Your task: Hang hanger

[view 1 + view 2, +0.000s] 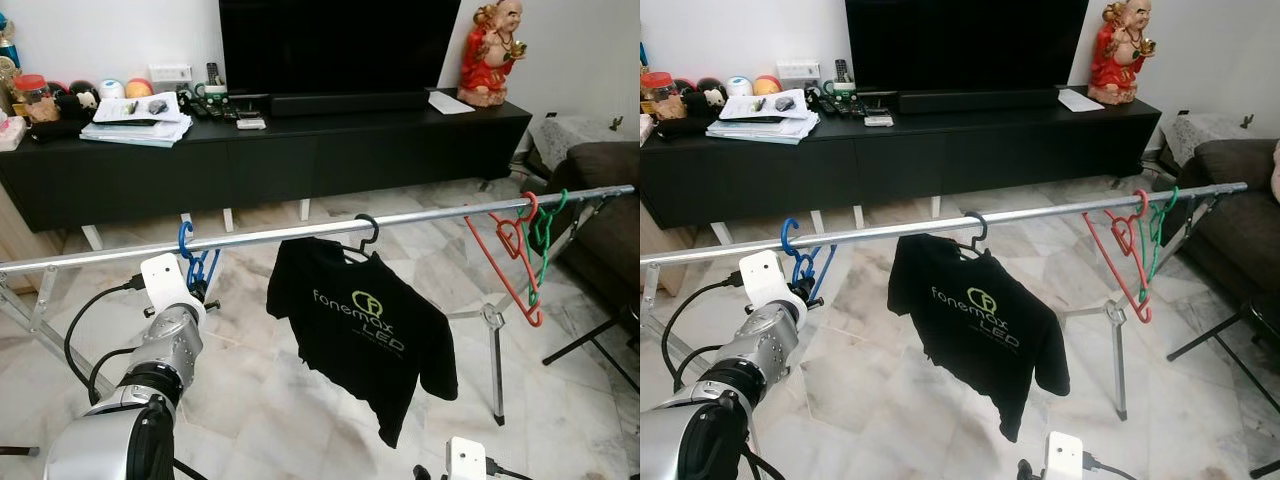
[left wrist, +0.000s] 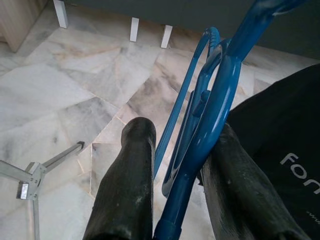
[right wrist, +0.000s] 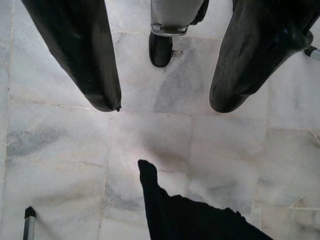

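Rail (image 1: 300, 232) of silver metal crosses the room from nine o'clock to three o'clock, rising slightly toward three. At the nine o'clock end the left claw (image 2: 182, 150) is raised to it, its two black fingers (image 2: 131, 170) open around the blue hanger (image 1: 197, 262), whose hook curls over the rail. At the centre a black hanger (image 1: 362, 238) hooks the rail and carries a black T-shirt (image 1: 365, 325) with pale lettering, hanging toward six o'clock. Toward three o'clock a red hanger (image 1: 508, 255) and a green hanger (image 1: 545, 235) hang side by side, touching. Low at five o'clock the right claw (image 3: 162, 102) hangs over the marble floor (image 3: 65, 150), fingers spread and holding nothing. Behind, at twelve o'clock, a black TV cabinet (image 1: 300, 150) stands along the wall.
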You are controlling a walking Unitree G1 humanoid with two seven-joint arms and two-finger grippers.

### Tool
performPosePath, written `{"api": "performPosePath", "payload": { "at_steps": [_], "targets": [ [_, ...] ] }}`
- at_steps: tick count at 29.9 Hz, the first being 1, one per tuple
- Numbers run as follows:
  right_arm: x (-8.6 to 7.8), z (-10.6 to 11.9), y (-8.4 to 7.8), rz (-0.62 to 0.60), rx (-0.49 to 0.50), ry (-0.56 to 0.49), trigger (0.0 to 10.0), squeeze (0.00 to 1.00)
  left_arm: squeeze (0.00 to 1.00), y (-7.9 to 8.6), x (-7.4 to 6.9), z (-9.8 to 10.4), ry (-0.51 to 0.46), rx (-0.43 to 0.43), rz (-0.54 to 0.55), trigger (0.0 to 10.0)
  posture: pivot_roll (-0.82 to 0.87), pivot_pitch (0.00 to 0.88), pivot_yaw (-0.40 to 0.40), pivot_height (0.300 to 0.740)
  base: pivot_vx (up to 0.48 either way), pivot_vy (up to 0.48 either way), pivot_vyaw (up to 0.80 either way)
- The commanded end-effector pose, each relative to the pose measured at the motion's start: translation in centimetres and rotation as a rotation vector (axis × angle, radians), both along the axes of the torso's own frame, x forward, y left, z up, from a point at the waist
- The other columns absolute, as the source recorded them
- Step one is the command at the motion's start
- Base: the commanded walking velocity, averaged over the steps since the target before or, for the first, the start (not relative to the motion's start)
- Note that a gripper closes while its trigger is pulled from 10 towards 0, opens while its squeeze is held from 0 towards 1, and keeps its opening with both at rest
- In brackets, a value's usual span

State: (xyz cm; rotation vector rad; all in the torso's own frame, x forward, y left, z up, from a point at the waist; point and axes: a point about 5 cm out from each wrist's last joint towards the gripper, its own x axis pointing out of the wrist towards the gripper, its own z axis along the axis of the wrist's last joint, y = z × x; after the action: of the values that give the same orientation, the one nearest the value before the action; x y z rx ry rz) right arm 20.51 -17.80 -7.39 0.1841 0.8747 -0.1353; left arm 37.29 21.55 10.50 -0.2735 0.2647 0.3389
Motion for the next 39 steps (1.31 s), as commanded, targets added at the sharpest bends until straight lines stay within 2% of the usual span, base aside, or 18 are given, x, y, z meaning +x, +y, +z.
{"api": "performPosePath", "payload": {
  "at_steps": [1, 4, 10, 21, 22, 23, 35, 39],
  "targets": [
    [0.0, 0.0, -0.1, 0.0, -0.007, -0.004, 10.0, 0.0, 0.0, 0.7, -0.3, -0.2, 0.004, 0.023, 0.02, 10.0, 0.1, 0.032, -0.058, 0.74, 0.0, 0.0, 0.0],
    [0.0, 0.0, -0.1, 0.002, -0.006, -0.004, 10.0, 0.0, 0.0, 1.2, -0.9, -1.0, 0.018, -0.01, 0.05, 10.0, 0.1, 0.031, -0.058, 0.74, 0.0, 0.0, 0.0],
    [0.1, 0.1, 0.0, 0.005, -0.005, -0.004, 10.0, 0.0, 0.0, 1.6, -1.4, -1.7, 0.016, -0.02, 0.067, 10.0, 0.1, 0.029, -0.059, 0.74, 0.0, 0.0, 0.0],
    [0.1, 0.1, -0.1, 0.006, -0.007, -0.006, 10.0, 0.0, 0.0, 1.7, -2.4, -2.0, -0.06, -0.002, 0.04, 10.0, 0.11, 0.028, -0.061, 0.74, 0.0, 0.0, 0.0],
    [0.2, 0.1, -0.1, 0.006, -0.007, -0.006, 10.0, 0.0, 0.46, 1.7, -2.5, -2.0, -0.066, 0.002, 0.034, 10.0, 0.11, 0.029, -0.063, 0.74, 0.0, 0.0, 0.0],
    [0.1, 0.1, -0.1, 0.007, -0.007, -0.006, 10.0, 0.0, 1.0, 1.6, -2.6, -2.1, -0.07, 0.009, 0.026, 10.0, 0.11, 0.029, -0.063, 0.74, 0.0, 0.0, 0.0],
    [0.1, 0.1, 0.0, 0.006, -0.005, -0.007, 10.0, 0.0, 1.0, 0.9, -3.3, -1.4, -0.14, 0.054, -0.026, 10.0, 0.11, 0.028, -0.061, 0.74, 0.0, 0.0, 0.0],
    [0.1, 0.1, 0.0, 0.005, -0.005, -0.005, 10.0, 0.0, 1.0, 0.7, -4.2, -1.4, -0.147, 0.084, -0.042, 10.0, 0.11, 0.028, -0.056, 0.74, 0.0, 0.0, 0.0]
  ]
}}
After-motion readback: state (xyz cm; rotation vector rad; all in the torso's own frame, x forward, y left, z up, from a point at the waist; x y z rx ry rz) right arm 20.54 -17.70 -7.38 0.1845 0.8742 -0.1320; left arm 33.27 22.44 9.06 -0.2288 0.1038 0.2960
